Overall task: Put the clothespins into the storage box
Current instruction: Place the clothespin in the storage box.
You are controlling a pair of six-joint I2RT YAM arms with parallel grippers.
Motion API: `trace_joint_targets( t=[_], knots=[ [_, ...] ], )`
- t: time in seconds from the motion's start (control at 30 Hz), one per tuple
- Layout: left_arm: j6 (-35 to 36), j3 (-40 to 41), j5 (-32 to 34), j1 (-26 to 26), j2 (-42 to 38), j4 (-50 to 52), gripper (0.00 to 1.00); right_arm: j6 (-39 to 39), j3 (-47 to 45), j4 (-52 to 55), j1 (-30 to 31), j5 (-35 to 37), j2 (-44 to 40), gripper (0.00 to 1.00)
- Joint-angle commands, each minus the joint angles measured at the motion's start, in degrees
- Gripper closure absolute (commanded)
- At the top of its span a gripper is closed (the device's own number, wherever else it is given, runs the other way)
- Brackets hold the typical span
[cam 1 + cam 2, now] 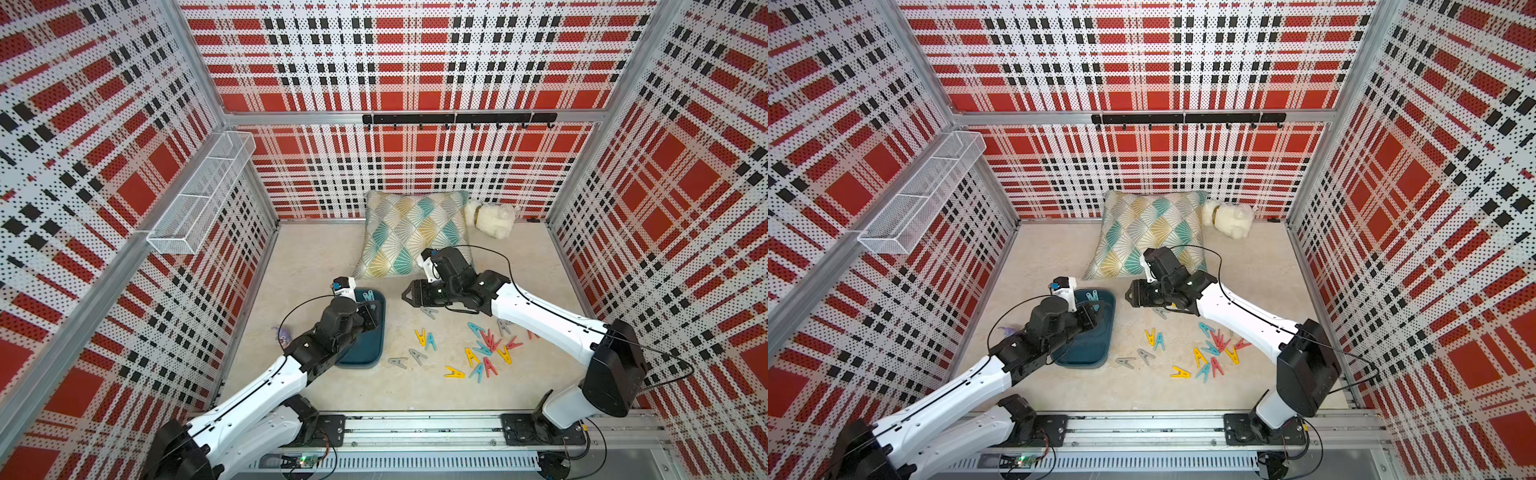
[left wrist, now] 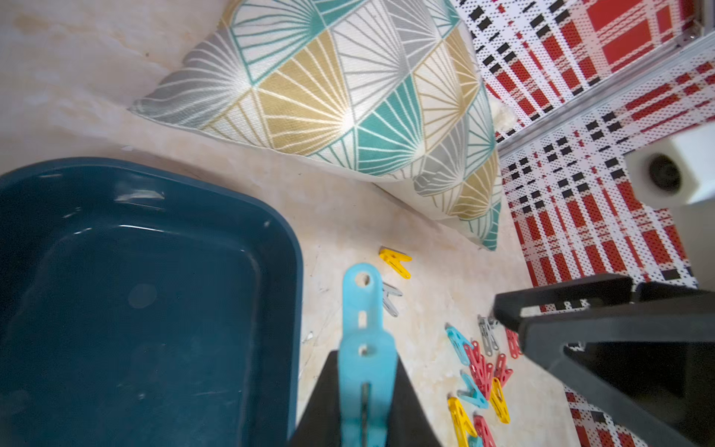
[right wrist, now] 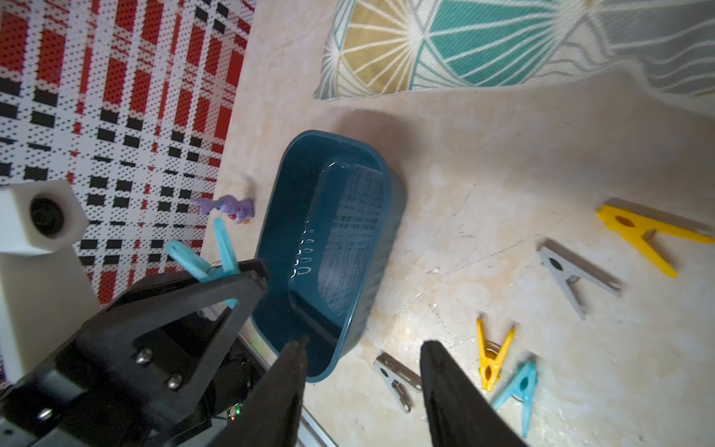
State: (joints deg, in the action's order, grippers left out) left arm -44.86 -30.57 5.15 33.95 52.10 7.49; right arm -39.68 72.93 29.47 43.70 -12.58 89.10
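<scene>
- Firstly, the biggest thing: a cushion (image 1: 415, 232) patterned with teal, mustard and grey fans leans at the back of the beige tabletop (image 1: 324, 257). A cream plush toy (image 1: 492, 218) lies beside it.
- A white wire-mesh basket (image 1: 199, 195) hangs on the left wall, long, narrow and split into compartments.
- The storage box (image 1: 361, 351) is a shallow dark teal tub with rounded corners and a rim. It stands on the tabletop left of centre, and the left arm partly covers it in both top views. In the right wrist view its glossy inside is bare and mirrors the plaid wall.
- The left gripper (image 2: 363, 360) is pinched on a light-blue clothespin (image 2: 361, 305), an A-shaped peg with a hole near its tip. In both top views it is held above the box's far end.
- The right gripper (image 3: 365, 342) has its jaws spread apart and holds nothing. It hangs just right of the box's far end, near the cushion's corner, over a grey peg (image 3: 398, 381) on the tabletop.
- The clothespins (image 1: 484, 349) lie scattered right of the box, outside it. They are small A-shaped plastic pegs in yellow, teal, red-pink and grey. The thickest cluster overlaps by the right forearm, and a few singles and pairs lie nearer the box.
- A small purple figurine (image 3: 228, 207) lies on the box's other side, by the left wall.
</scene>
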Motion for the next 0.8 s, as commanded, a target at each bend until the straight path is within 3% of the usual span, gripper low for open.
trace_joint_targets(
  t=[0.0, 0.37, 0.53, 0.77],
  knots=[
    [1.7, 1.91, -1.89, -2.68, -0.1, 4.04, 0.98, 3.78, -0.11, 4.47, -0.11, 5.44, 0.1, 0.48],
    [1.84, 2.79, 1.64, -4.94, 8.08, 6.84, 0.95, 5.58, -6.22, 6.64, 2.84, 11.95, 6.07, 0.58],
    [1.18, 3.86, 3.03, -4.82, 9.42, 6.32, 0.92, 4.2, -10.47, 6.03, 4.62, 13.94, 4.49, 0.59],
    [0.78, 4.76, 3.59, -4.77, 8.22, 6.4, 0.54, 3.28, -15.29, 6.2, 5.69, 14.12, 2.37, 0.62]
  ],
)
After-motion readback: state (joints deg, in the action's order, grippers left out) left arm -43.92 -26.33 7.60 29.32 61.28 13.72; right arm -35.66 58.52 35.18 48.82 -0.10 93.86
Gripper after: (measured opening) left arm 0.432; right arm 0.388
